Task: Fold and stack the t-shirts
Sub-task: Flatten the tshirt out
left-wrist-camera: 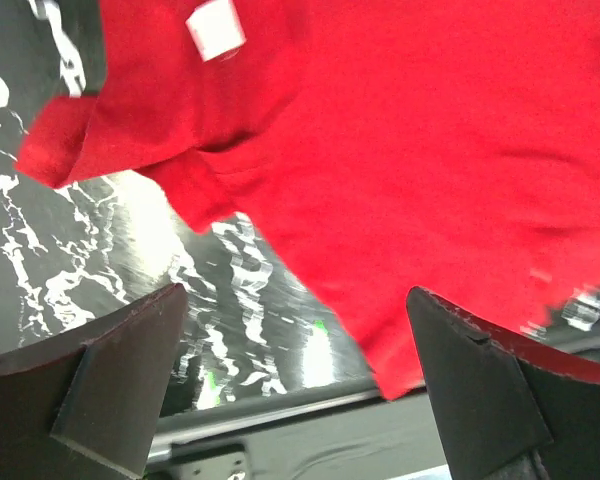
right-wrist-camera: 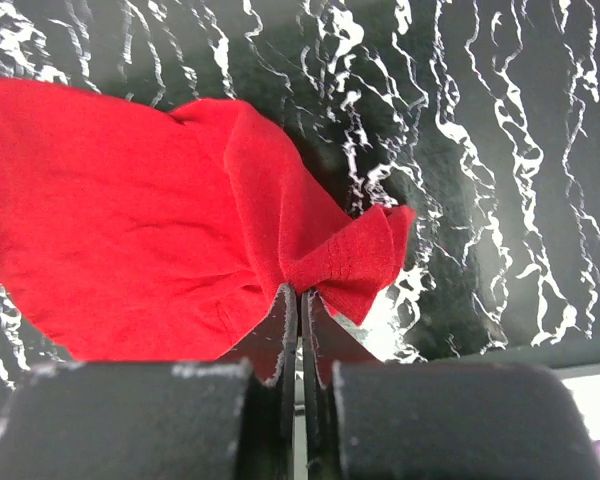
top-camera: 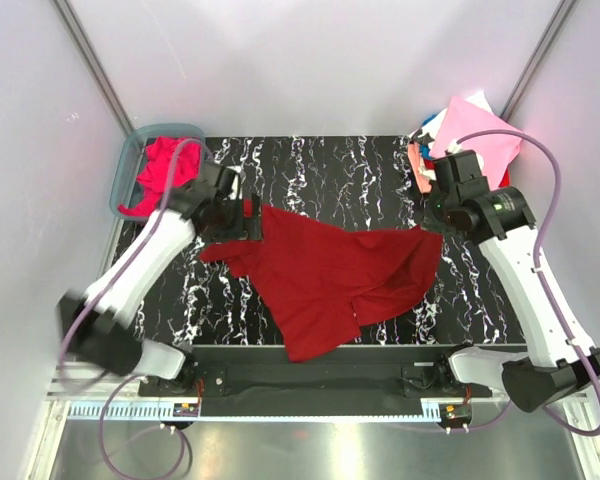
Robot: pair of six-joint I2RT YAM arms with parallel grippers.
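A dark crimson red t-shirt (top-camera: 330, 275) lies spread and rumpled across the middle of the black marbled table (top-camera: 310, 165). At its left corner my left gripper (top-camera: 248, 220) stands open. In the left wrist view the wide-apart fingers (left-wrist-camera: 130, 370) hold nothing, and the shirt (left-wrist-camera: 400, 150) with its white label (left-wrist-camera: 216, 30) lies just beyond them. My right gripper (top-camera: 435, 225) is shut on the shirt's right corner. The right wrist view shows a bunched fold of red cloth (right-wrist-camera: 350, 260) pinched between the closed tips of that gripper (right-wrist-camera: 302, 295).
A translucent blue-grey tub (top-camera: 130, 160) at the back left holds a magenta-pink shirt (top-camera: 165, 170). Folded shirts in pale pink, salmon, white and blue (top-camera: 470, 135) are piled at the back right corner. White walls surround the table.
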